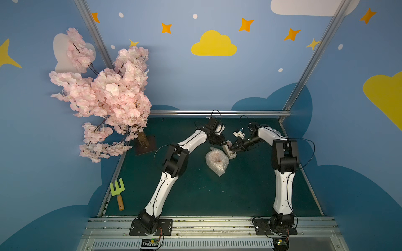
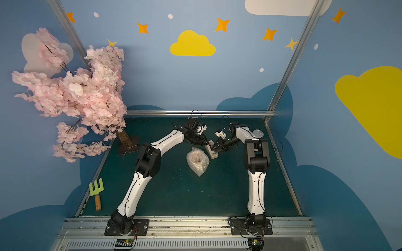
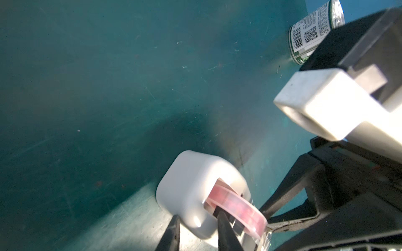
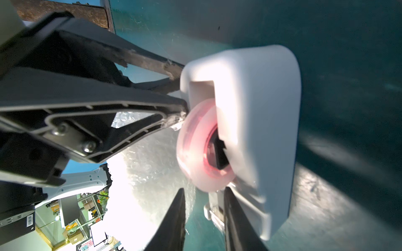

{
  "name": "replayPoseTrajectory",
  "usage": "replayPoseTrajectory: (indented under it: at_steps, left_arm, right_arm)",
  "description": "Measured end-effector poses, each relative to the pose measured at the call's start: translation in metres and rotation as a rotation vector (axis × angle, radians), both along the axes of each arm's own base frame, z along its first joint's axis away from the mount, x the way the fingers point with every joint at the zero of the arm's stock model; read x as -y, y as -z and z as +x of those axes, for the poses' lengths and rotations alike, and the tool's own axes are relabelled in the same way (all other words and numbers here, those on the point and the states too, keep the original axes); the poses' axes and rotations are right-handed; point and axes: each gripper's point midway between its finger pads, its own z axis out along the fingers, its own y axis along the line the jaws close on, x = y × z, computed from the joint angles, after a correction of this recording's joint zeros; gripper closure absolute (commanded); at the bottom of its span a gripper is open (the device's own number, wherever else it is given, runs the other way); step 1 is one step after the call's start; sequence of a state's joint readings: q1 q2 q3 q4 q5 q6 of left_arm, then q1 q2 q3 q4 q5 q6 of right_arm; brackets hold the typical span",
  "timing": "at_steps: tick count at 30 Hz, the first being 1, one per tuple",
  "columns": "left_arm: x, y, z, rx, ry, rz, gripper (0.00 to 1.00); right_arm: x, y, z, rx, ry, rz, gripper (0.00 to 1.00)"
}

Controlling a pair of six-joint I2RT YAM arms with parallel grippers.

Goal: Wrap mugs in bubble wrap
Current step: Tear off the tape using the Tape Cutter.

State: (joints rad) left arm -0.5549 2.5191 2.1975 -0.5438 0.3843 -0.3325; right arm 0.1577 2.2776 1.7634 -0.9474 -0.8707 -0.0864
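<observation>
The bubble wrap (image 1: 217, 167) lies bundled on the green table in both top views. Through it the mug (image 1: 218, 159) shows only as a reddish blur. Just behind the bundle stands a white tape dispenser (image 1: 230, 152) with a pink roll (image 3: 237, 206). My left gripper (image 3: 198, 216) is shut on the dispenser's rounded end, with one finger in the slot beside the roll. My right gripper (image 4: 204, 190) reaches the dispenser's cutter end from the other side. Its jaws stand a little apart, with bare table showing between them. The wrap (image 4: 152, 156) glares white beyond them.
A silver can (image 2: 257, 133) stands at the back right behind the right arm and shows again in the left wrist view (image 3: 313, 32). A pink blossom tree (image 1: 104, 95) on a brown base (image 1: 144, 143) fills the back left. A green garden fork (image 1: 117, 195) lies at the front left edge.
</observation>
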Motion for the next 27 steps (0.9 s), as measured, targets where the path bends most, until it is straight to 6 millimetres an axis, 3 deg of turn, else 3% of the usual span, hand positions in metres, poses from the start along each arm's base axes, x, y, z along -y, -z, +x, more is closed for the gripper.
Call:
replayPoseTrajectory:
  at_steps: [9,16,27]
  left_arm:
    - [0.0,0.0,0.0,0.0,0.0,0.0,0.71]
    - [0.0,0.0,0.0,0.0,0.0,0.0,0.71]
    - [0.0,0.0,0.0,0.0,0.0,0.0,0.71]
  right_arm:
    - [-0.005,0.005,-0.004,-0.025,-0.009,0.008,0.71]
    - [-0.005,0.007,-0.003,-0.038,0.005,0.009,1.0]
    - [-0.002,0.011,-0.004,-0.068,0.032,0.037,1.0]
